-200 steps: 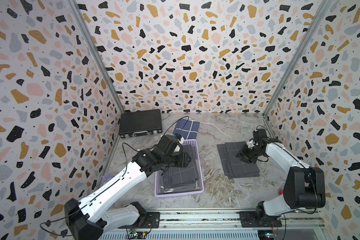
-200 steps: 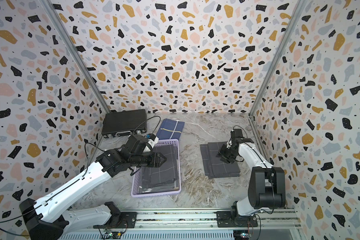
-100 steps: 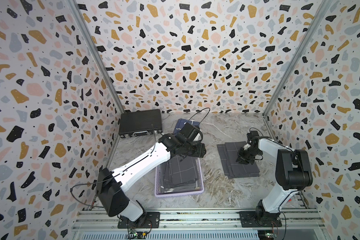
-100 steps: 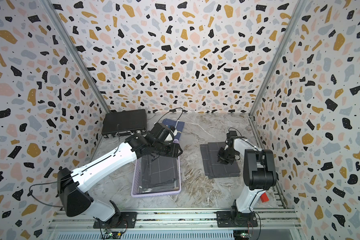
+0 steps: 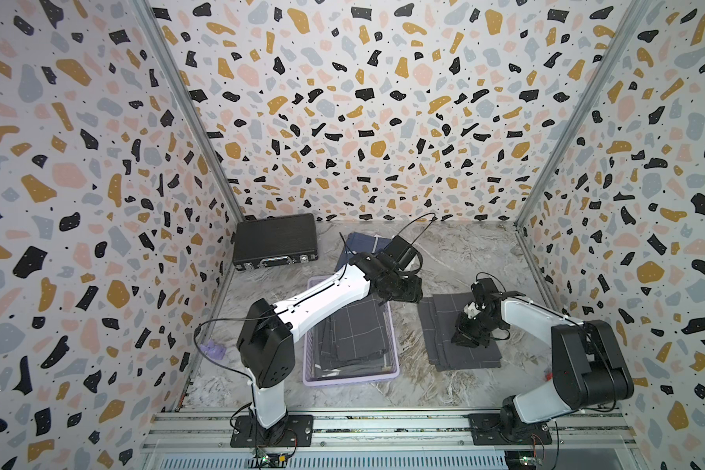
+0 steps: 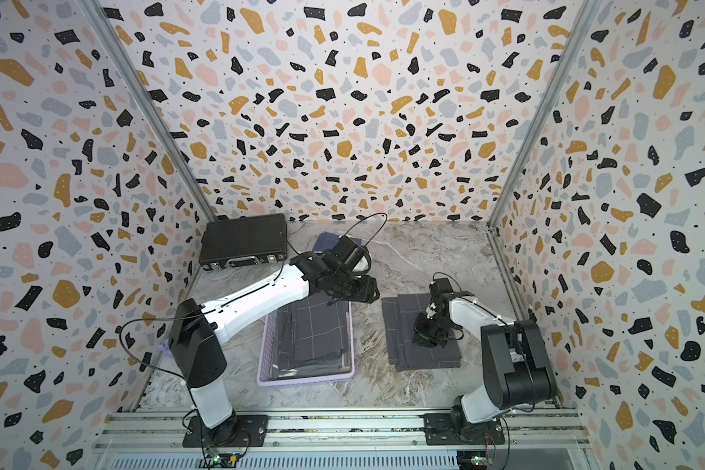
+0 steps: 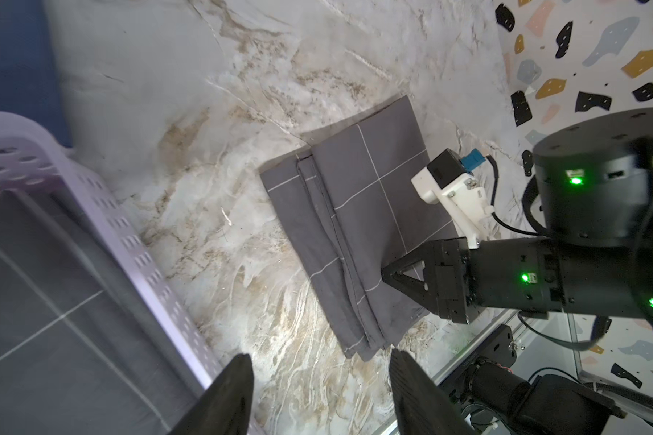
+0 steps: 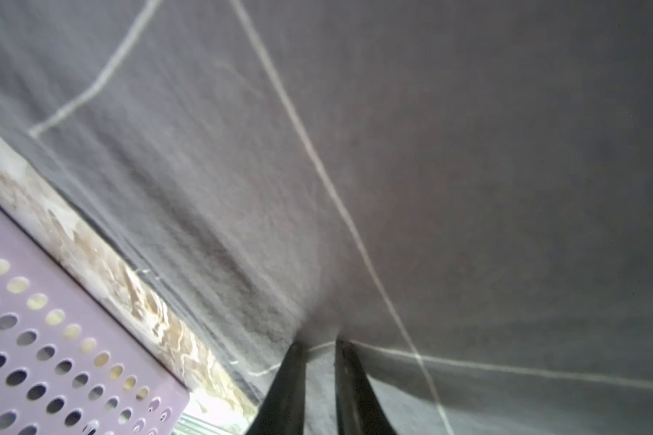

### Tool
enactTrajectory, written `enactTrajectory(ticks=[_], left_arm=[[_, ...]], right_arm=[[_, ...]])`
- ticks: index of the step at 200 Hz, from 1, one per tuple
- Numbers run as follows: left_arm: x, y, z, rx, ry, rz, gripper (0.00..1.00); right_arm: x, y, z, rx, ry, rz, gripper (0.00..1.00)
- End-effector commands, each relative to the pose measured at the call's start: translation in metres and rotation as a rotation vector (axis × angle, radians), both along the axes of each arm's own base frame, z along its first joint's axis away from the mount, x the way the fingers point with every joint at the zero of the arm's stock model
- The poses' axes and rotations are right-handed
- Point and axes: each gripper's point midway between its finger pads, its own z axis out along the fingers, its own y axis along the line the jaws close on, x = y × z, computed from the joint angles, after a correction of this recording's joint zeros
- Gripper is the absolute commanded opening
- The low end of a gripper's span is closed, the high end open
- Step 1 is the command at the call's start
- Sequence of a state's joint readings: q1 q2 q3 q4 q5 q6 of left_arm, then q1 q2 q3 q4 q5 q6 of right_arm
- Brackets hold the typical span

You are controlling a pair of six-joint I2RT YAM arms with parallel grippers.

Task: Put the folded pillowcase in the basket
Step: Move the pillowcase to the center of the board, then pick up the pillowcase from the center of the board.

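Observation:
The folded pillowcase [image 5: 456, 337] [image 6: 408, 346], dark grey with thin white grid lines, lies flat on the marble table to the right of the lilac basket [image 5: 351, 376] [image 6: 302, 378]. My right gripper [image 5: 462, 339] [image 6: 418, 339] points down onto its middle. In the right wrist view the right gripper [image 8: 319, 344] is shut on a puckered fold of the pillowcase [image 8: 468, 188]. My left gripper [image 5: 408, 291] [image 6: 363, 291] hangs open and empty by the basket's far right corner. The left wrist view shows the left gripper [image 7: 319, 357] over bare table between the basket [image 7: 129, 233] and the pillowcase [image 7: 355, 233].
A folded grey gridded cloth [image 5: 355, 333] lies inside the basket. A black hard case [image 5: 275, 240] stands at the back left, with a navy cloth [image 5: 361, 244] beside it, partly behind my left arm. A small lilac object [image 5: 214, 350] lies by the left wall. Patterned walls enclose three sides.
My left gripper has swung from over the basket toward its far right corner. My right gripper has narrowed onto the pillowcase's middle and pinched up a fold.

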State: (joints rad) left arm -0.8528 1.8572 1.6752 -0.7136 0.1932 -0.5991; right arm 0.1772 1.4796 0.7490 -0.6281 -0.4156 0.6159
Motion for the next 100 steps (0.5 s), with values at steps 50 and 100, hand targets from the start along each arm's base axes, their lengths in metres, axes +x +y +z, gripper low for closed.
enactTrajectory(ticks=[50, 100], left_arm=[[-0.004, -0.028, -0.047, 0.139, 0.022, 0.031, 0.7], [0.017, -0.048, -0.085, 0.193, 0.012, 0.031, 0.8]], right_arm=[[0.006, 0.023, 0.069, 0.177, -0.153, -0.063, 0.25], [-0.014, -0.035, 0.094, -0.13, -0.292, -0.052, 0.64]])
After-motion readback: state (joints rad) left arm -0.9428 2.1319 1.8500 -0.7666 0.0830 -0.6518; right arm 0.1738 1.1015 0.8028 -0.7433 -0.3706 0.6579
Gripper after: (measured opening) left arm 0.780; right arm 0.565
